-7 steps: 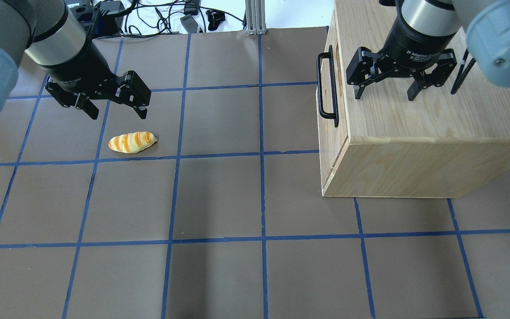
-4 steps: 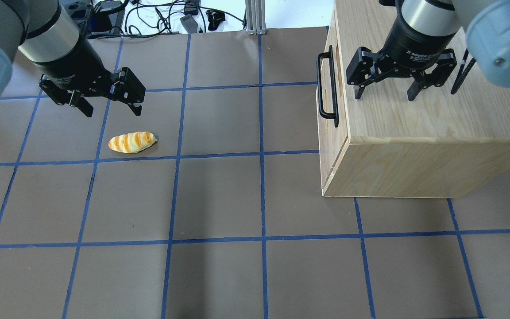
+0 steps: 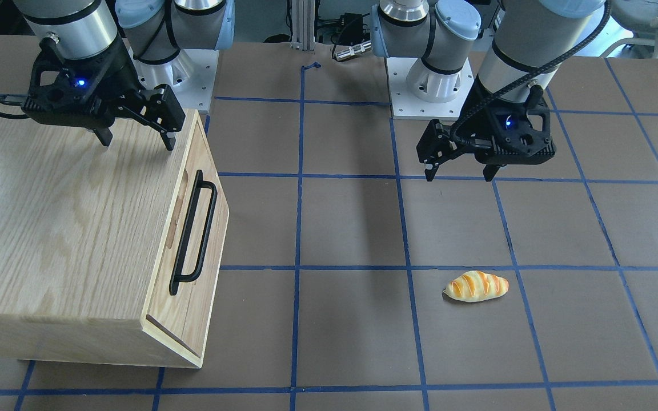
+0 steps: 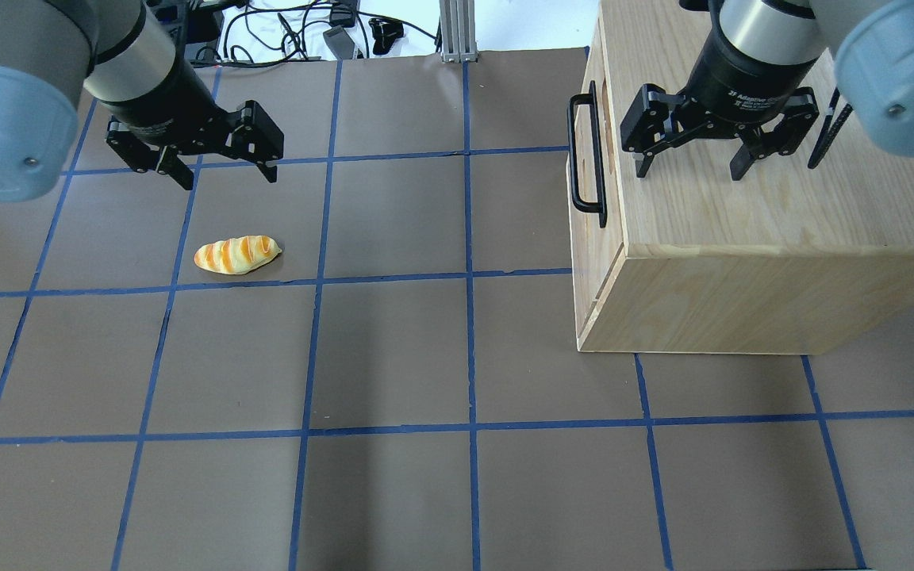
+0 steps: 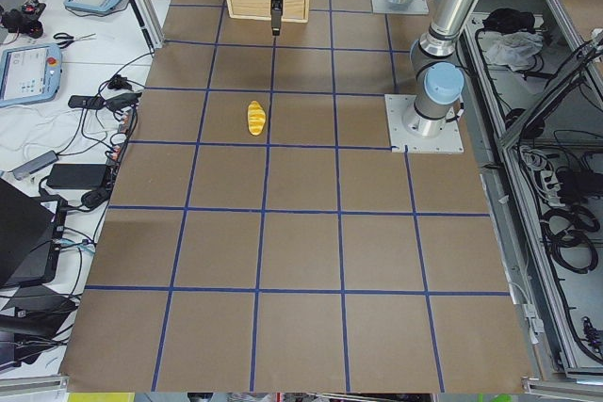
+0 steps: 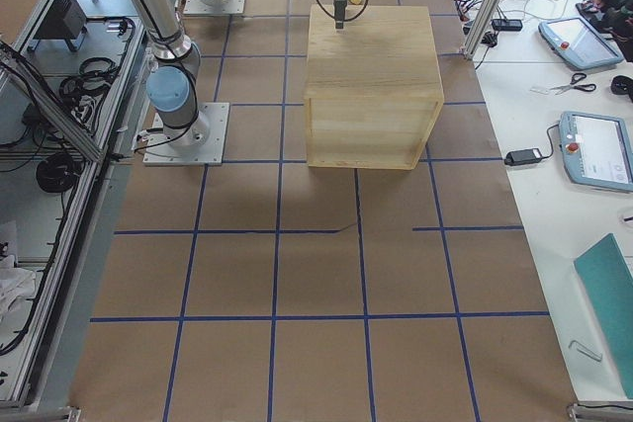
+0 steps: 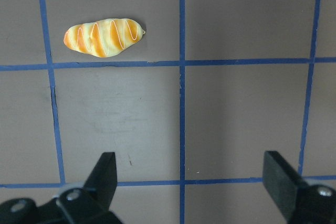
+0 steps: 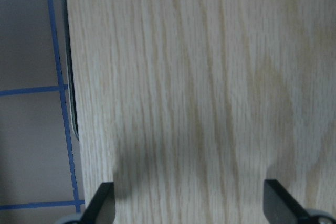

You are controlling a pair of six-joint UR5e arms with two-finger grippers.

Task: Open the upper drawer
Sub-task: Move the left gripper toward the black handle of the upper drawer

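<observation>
The upper drawer (image 3: 217, 225) sits shut in the front of the oak cabinet (image 3: 49, 228). Its black bar handle (image 3: 193, 231) also shows in the overhead view (image 4: 586, 155). My right gripper (image 4: 690, 170) is open and empty above the cabinet top, behind the handle edge; it also shows in the front view (image 3: 136, 141) and in its wrist view (image 8: 189, 192). My left gripper (image 4: 228, 179) is open and empty above the table, far from the cabinet, just beyond a toy bread roll (image 4: 236, 254).
The bread roll (image 3: 476, 286) lies on the brown mat with blue tape lines and shows in the left wrist view (image 7: 104, 36). The cabinet (image 4: 743, 222) fills the right rear of the table. Cables lie past the table's far edge (image 4: 290, 32).
My left gripper has moved toward the far edge and a little to the right, away from the bread roll. The right gripper and the drawer have not moved.
</observation>
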